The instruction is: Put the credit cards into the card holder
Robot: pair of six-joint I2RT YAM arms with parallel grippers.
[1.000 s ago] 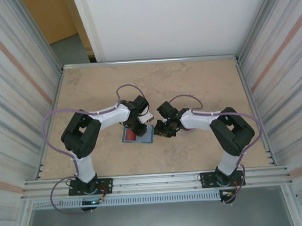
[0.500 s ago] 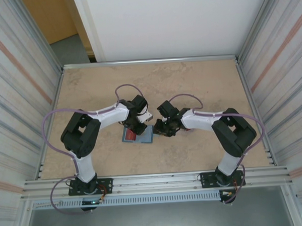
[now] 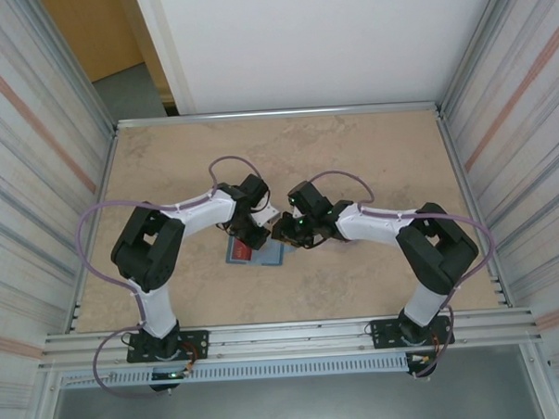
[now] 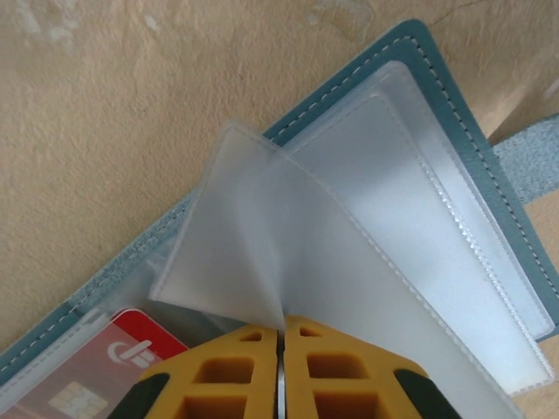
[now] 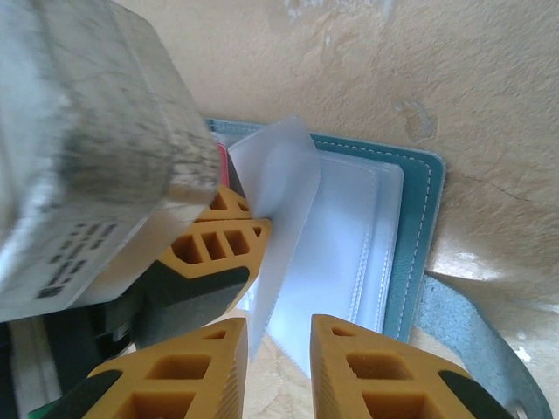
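At its tip, the left claw (image 4: 281,336) is pinching a clear pocket page (image 4: 262,236) up, maybe so cards can slide in. The right claw (image 5: 278,336) is hovering spread nearby. The card holder (image 4: 441,96) is lying open on the tabletop (image 4: 131,105), one red card (image 4: 140,340) inside.

The card holder (image 3: 266,257) lay open on the bench (image 3: 370,150), near its middle, between the two arms. A credit card (image 4: 105,371) sat in its left half. The left end effector (image 4: 281,336) pinched a loose sleeve (image 4: 262,236) above it, with the right end effector (image 5: 278,336) just right, fingers apart.
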